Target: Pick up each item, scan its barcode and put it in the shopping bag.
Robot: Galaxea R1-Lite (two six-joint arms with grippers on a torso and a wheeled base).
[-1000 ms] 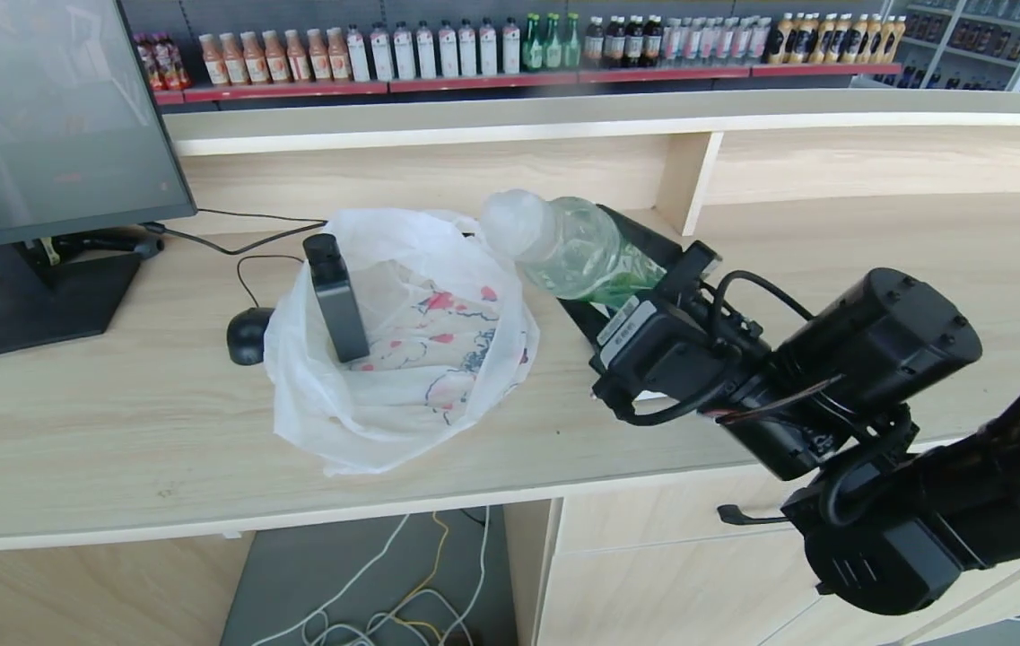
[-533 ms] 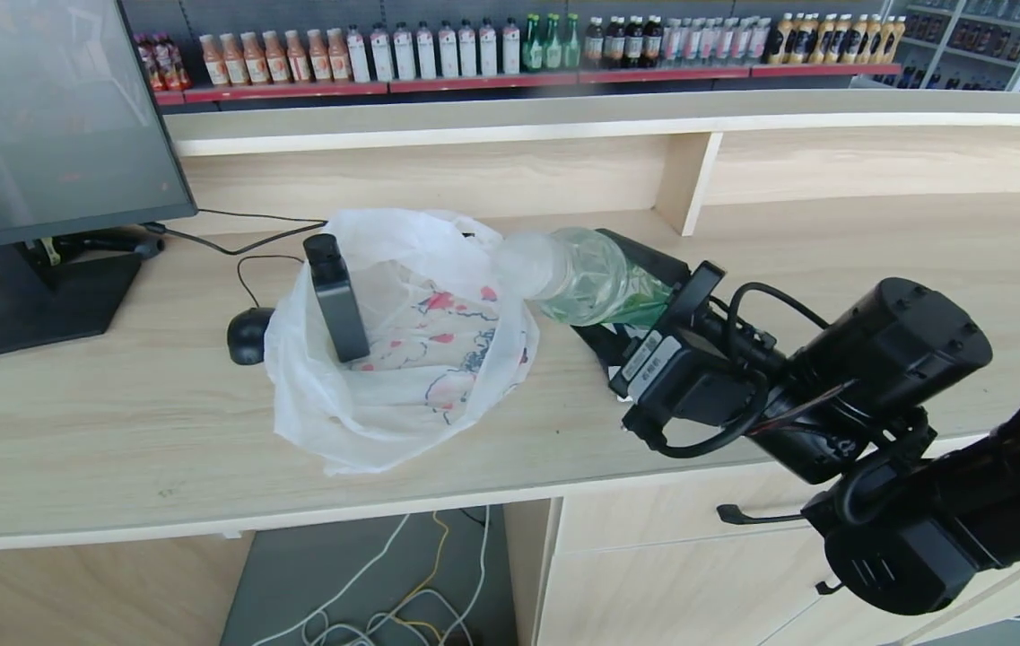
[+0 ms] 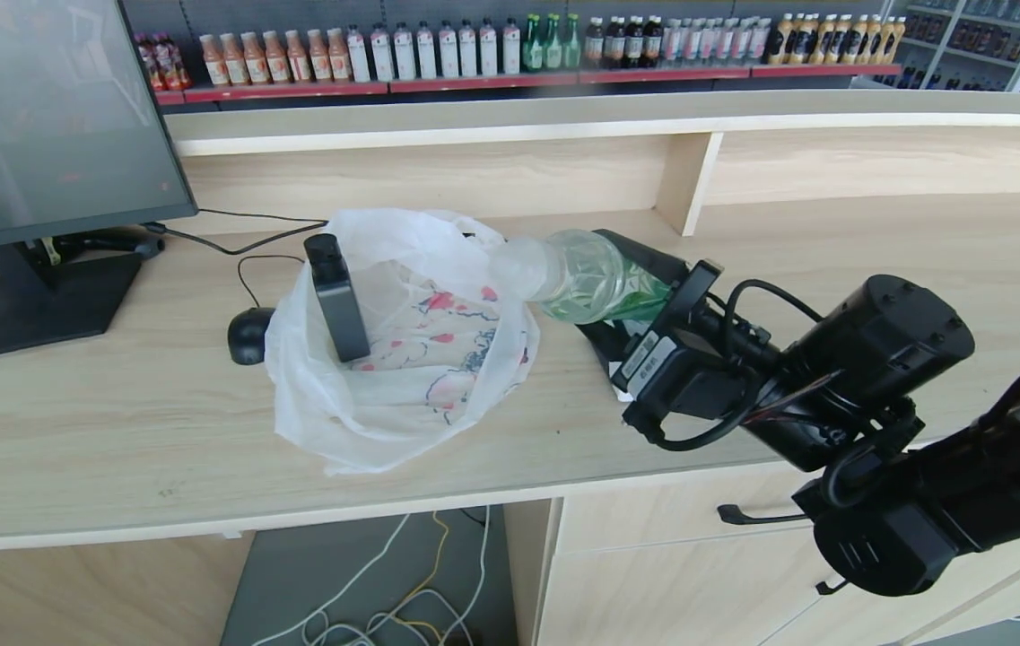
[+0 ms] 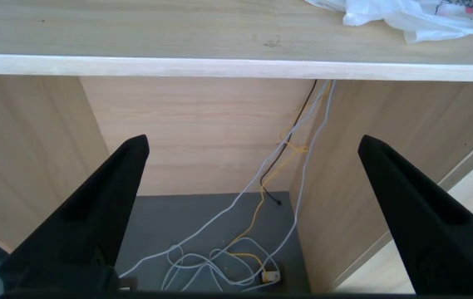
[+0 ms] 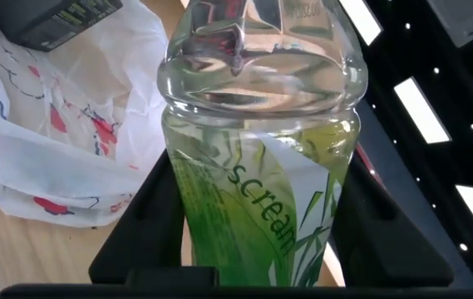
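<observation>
We see our right end effector (image 3: 631, 301) clamped on a clear green-labelled bottle (image 3: 577, 274), its far end at the shopping bag (image 3: 402, 395) rim above the bench (image 3: 115, 431); our left end effector (image 4: 253, 145) hangs open.

A shop is shown, at its checkout. Behind the light wooden table (image 3: 115, 431), red-edged shelves (image 3: 492, 86) are lined with rows of bottled drinks (image 3: 438, 49). On the table a monitor (image 3: 43, 117), a wired mouse (image 3: 248, 335) and a white plastic shopping bag (image 3: 402, 395) are set.
</observation>
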